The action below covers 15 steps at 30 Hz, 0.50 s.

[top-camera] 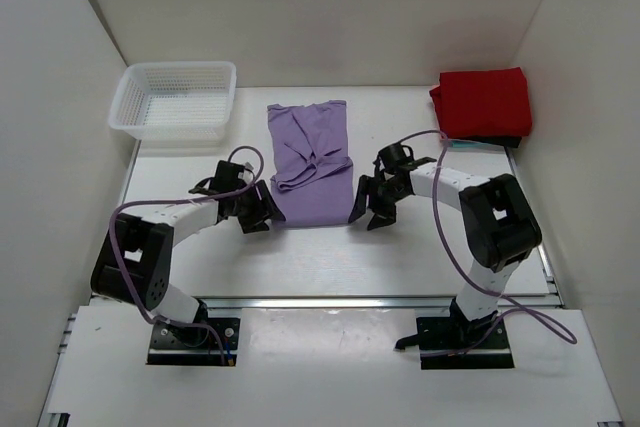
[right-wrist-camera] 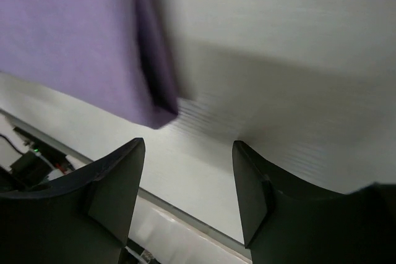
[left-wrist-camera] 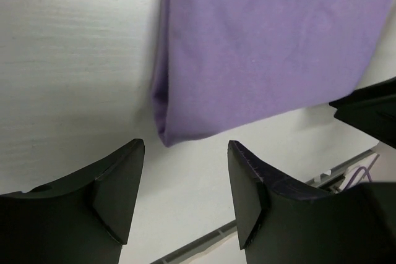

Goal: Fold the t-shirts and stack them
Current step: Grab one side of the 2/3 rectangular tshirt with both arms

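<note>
Top view: lavender t-shirt lies mid-tabletop, folded into a narrow upright strip. A bunched crease sits near its middle, and its near hem is squared off. Red t-shirt is folded at the far right corner. White mesh basket is at the far left corner. Left gripper sits just beside the strip's near left corner and right gripper just beside its near right corner. Both are low over the tabletop.

Left wrist view: gripper fingers spread, nothing between them. The folded corner of the lavender shirt lies just ahead of the gap, apart from both fingers. Doubled cloth layers show at the fold edge here, not from above.

Right wrist view: gripper likewise spread and empty. The lavender corner is ahead and to the left of the gap. Picture is blurred and the cloth edge soft. Red shirt and basket appear only in the top view.
</note>
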Available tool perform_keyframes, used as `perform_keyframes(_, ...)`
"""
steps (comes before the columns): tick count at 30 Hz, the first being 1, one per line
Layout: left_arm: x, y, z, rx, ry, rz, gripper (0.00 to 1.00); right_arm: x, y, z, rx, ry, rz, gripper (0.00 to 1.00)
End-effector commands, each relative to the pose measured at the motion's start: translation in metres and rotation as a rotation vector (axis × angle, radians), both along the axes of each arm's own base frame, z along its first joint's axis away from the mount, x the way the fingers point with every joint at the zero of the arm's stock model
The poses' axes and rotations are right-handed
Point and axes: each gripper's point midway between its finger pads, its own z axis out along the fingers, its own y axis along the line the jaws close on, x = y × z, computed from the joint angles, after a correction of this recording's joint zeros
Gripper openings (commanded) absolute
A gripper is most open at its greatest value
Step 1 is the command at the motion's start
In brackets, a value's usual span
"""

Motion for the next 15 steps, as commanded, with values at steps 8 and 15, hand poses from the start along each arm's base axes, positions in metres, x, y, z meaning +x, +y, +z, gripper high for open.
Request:
perform_keyframes(8,0.016,-0.018,-0.019,-0.032,-0.027,0.091,0.65,0.009,0.037,-0.005,0.201,0.001,-0.074,0.56)
perform_keyframes(15,0.022,-0.017,-0.020,-0.063,-0.043,0.189,0.02,0.009,0.038,-0.003,0.215,0.013,-0.080,0.00)
